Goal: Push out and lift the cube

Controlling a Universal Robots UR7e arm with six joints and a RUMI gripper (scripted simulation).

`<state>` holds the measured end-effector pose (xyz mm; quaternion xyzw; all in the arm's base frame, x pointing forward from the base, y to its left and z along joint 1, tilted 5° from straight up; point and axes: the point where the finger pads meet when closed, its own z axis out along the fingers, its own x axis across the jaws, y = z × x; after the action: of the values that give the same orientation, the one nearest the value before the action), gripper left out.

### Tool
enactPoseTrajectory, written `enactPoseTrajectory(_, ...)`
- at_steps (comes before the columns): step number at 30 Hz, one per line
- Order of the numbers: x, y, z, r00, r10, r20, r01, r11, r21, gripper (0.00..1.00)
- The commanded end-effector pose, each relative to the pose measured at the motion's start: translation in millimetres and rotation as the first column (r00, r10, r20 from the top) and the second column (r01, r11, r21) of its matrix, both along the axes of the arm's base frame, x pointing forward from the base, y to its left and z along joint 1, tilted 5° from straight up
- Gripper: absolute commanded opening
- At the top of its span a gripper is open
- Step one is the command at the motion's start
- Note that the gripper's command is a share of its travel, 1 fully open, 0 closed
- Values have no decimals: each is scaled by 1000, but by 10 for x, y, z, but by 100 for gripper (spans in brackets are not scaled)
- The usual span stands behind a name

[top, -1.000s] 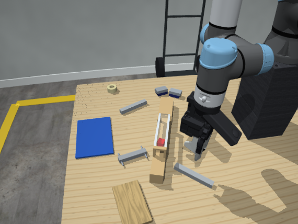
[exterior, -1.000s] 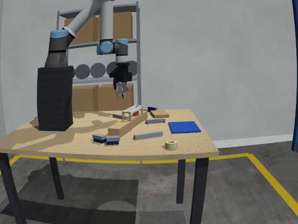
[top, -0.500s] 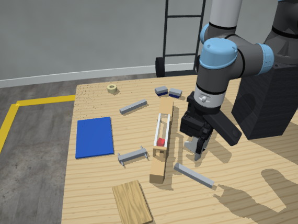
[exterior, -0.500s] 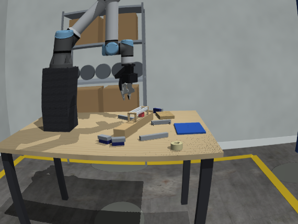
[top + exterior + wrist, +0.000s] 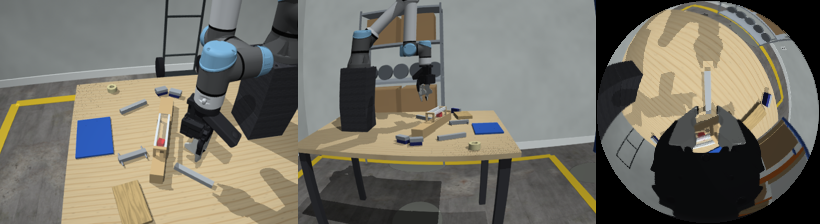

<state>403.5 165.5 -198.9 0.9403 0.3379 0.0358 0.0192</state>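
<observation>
In the top view the red cube (image 5: 160,142) (image 5: 439,114) sits inside the channel (image 5: 156,131) (image 5: 430,113), under its white rails and close to the near end frame. Wooden blocks extend from both ends of the channel. To the right, the gripper (image 5: 193,154) (image 5: 424,99) (image 5: 707,106) hangs with its fingers parted a little and nothing between them. A plain grey bar (image 5: 194,175) (image 5: 424,117) (image 5: 707,90) lies near right, and a second grey bar (image 5: 133,107) (image 5: 451,136) far left. Left of the channel are a grey bar with pegs (image 5: 133,155) (image 5: 459,122) and, farther left, a blue plate (image 5: 94,137) (image 5: 488,128). A wooden board (image 5: 133,202) (image 5: 462,115) lies near, a ring (image 5: 108,89) (image 5: 470,146) far left, and two grey-and-blue blocks beyond the channel's far end.

In the exterior view the gripper points down, well above the table (image 5: 104,172) (image 5: 384,141) (image 5: 686,55), its fingertips apart. The cube shows red beneath the rails.

In the wrist view the first bar lies beyond the parted fingertips. The small red patch between the fingers, lower down, is probably the cube in its channel, seen past them.
</observation>
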Motion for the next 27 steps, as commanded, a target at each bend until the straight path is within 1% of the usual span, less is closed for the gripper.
enactPoseTrajectory(1, 37, 5, -105, 1000, 3, 5, -3, 1000, -1, 22)
enactPoseTrajectory(14, 82, -12, -650, 1000, 1, 5, -1, 1000, -1, 22)
enactPoseTrajectory(16, 82, -12, -650, 1000, 1, 5, -1, 1000, -1, 22)
enactPoseTrajectory(22, 93, -14, -804, 1000, 1, 5, -1, 1000, -1, 22)
enactPoseTrajectory(27, 95, -14, -835, 1000, 1, 5, -1, 1000, -1, 22)
